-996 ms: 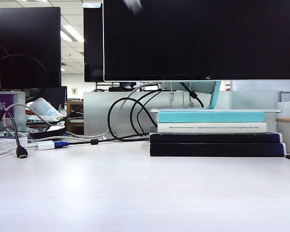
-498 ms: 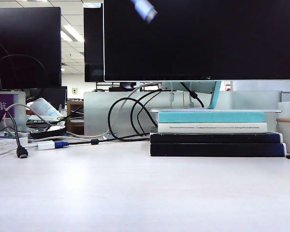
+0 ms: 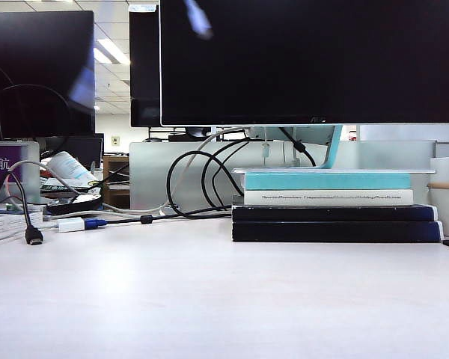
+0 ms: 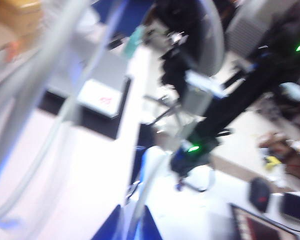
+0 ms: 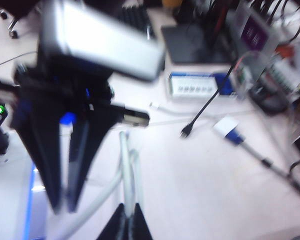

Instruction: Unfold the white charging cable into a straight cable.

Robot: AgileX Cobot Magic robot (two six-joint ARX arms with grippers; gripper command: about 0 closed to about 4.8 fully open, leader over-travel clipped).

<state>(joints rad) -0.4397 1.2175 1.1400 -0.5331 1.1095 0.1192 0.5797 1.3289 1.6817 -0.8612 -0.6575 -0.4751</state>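
The white charging cable runs between both tools, pinched by the right tool and the left tool.

You are in an office: a big monitor stands on the desk by stacked books, under ceiling lights.

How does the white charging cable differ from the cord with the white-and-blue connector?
The white charging cable is all white; the connector cord ends in a white block with a blue tip. The white charging cable is raised, pinched in the right gripper above the desk and apparently also in the left gripper; the connector cord lies untouched on the desk. Both are thin and flexible.
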